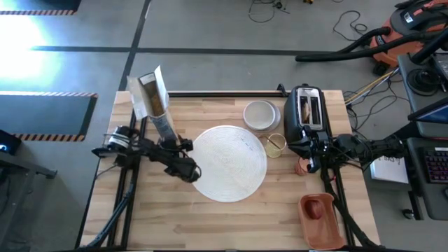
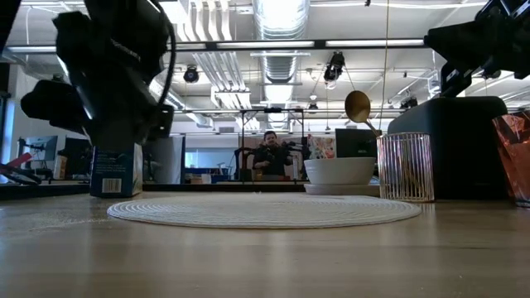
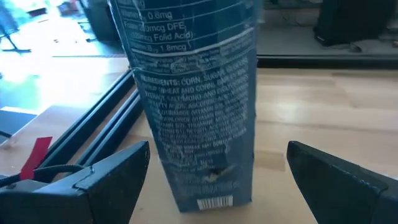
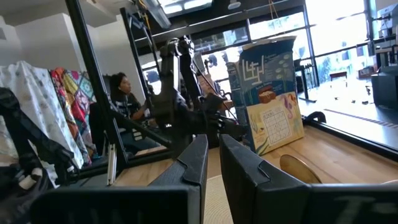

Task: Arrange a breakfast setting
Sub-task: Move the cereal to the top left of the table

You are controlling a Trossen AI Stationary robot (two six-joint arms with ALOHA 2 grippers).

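1. Fingers of the left gripper [image 3: 217,180] spread wide; cereal box [image 3: 193,106] stands between them.
2. Right gripper [image 4: 212,165] fingers nearly pressed together, empty; gold spoon [image 4: 298,168] just beyond.
3. Wooden table [image 1: 245,217]; person [image 2: 270,153] seated in the room behind.
4. Box top cut off.

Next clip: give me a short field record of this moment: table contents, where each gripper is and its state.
Mat: round white placemat, centre of wooden table
Behind mat: bowl, ribbed glass holding gold spoon, toaster
Left rear: open cereal box
Front right: red tray
Left gripper: open, fingers either side of the box, not touching it
Right gripper: shut, empty, beside the toaster
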